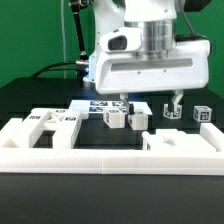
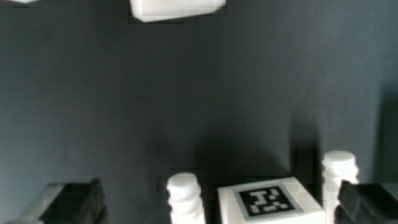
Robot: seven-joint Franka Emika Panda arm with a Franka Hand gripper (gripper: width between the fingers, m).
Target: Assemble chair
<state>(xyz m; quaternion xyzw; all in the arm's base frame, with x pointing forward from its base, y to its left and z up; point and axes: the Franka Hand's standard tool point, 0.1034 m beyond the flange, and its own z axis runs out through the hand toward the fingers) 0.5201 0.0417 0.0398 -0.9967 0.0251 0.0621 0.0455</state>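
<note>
My gripper (image 1: 149, 103) hangs open above the black table, holding nothing. In the exterior view, two small white chair pieces (image 1: 115, 117) (image 1: 137, 120) stand just below and toward the exterior view's left of the fingers. A slotted white panel (image 1: 45, 122) lies at the exterior view's left. Two small tagged blocks (image 1: 170, 110) (image 1: 203, 113) stand at the exterior view's right. In the wrist view the gripper (image 2: 222, 203) shows dark fingers (image 2: 71, 205) wide apart. Between them and farther off is a tagged white piece (image 2: 267, 200) flanked by two rounded white posts (image 2: 183, 195) (image 2: 338, 175).
A low white border rail (image 1: 110, 150) runs along the front of the table. The marker board (image 1: 100, 103) lies flat behind the chair pieces. Another white piece (image 2: 178, 8) shows at the edge of the wrist view.
</note>
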